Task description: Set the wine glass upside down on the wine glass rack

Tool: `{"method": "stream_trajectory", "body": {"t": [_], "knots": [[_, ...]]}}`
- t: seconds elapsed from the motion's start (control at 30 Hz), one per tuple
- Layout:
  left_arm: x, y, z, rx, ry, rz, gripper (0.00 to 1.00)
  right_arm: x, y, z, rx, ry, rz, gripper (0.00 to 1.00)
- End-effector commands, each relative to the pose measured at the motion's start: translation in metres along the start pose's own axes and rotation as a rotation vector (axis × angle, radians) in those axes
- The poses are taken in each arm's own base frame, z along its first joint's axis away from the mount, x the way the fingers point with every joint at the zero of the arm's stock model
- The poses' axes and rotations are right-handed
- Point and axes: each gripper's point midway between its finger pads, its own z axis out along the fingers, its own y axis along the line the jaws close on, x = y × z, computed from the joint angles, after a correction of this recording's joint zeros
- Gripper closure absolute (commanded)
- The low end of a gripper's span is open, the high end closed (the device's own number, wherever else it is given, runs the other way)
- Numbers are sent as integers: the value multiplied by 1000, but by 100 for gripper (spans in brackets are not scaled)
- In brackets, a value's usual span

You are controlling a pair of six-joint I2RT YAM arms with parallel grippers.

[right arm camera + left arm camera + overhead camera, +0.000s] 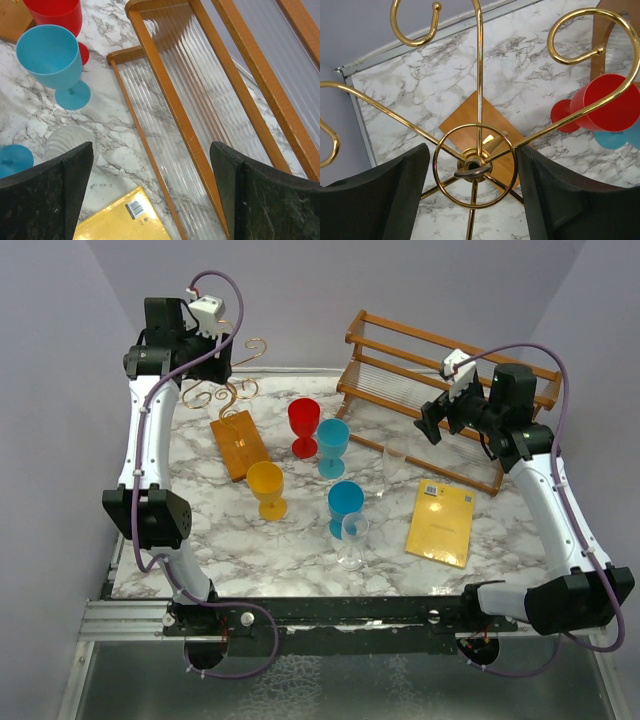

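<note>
Fingers (380,200) of your left gripper (472,187) stand apart, one on each side of the ring hub (472,167) at the top of the wine glass rack (479,90), touching none of its gold wire. Its wooden base (462,122) lies straight below them on the table (420,85). Your right gripper (150,200) is spread wide and empty above the slatted wooden rack (170,100). Neither gripper holds anything. A clear wine glass (395,465) stands upright just beside one of the right fingers and a second clear glass (352,538) stands well clear of both grippers, toward the arm bases; I cannot tell which is meant. The step looks like taking hold of the hub to steady the rack. If so, centre the hub between the fingers so both pads meet the ring together, because a one-sided touch would likely tip this light stand. Close gently, since thin wire may slip or bend. Mind the curled arms fanning out on either side of the fingers, and the red goblet (605,107) behind one curl to their right.
</note>
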Motion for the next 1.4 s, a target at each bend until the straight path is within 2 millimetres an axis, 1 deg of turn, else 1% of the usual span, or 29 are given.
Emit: {"method": "stream_trajectory", "body": {"t": [0.0, 0.13, 0.23, 0.4, 0.57, 0.67, 0.83, 0.93, 1.0, 1.07, 1.13, 1.2, 1.3, 1.37], "knots": [[-10, 3, 7, 1, -58, 24, 33, -4, 4, 0, -25, -4, -6, 0], [-16, -3, -1, 19, -84, 34, 49, -6, 6, 2, -41, -9, -4, 0], [-13, -10, -9, 39, -77, 24, 61, -7, 9, 3, -61, -16, 0, 1], [-3, -27, -22, 75, -31, 20, 74, -10, 15, 10, -100, -21, -7, 1], [0, -36, -33, 83, 9, 35, 83, -11, 32, 16, -182, -21, -43, 1], [0, -38, -38, 81, 28, 39, 84, -6, 47, 17, -256, -13, -51, 0], [0, -42, -43, 92, 57, 19, 85, 2, 73, 13, -357, 8, -87, 0], [-3, -43, -45, 96, 62, 3, 85, 9, 80, 13, -368, 34, -112, 0], [-3, -43, -44, 101, 68, -3, 85, 11, 79, 14, -347, 51, -115, 0], [-2, -43, -44, 98, 72, -4, 85, 13, 69, 18, -280, 74, -90, 1], [-2, -42, -43, 92, 74, -3, 85, 15, 59, 22, -225, 107, -59, 6], [0, -41, -41, 87, 80, 3, 84, 19, 54, 26, -201, 144, -35, 13], [3, -40, -35, 86, 91, 12, 78, 26, 52, 30, -188, 201, -15, 22], [4, -42, -31, 94, 91, 15, 74, 32, 55, 31, -193, 238, -12, 27]]}}
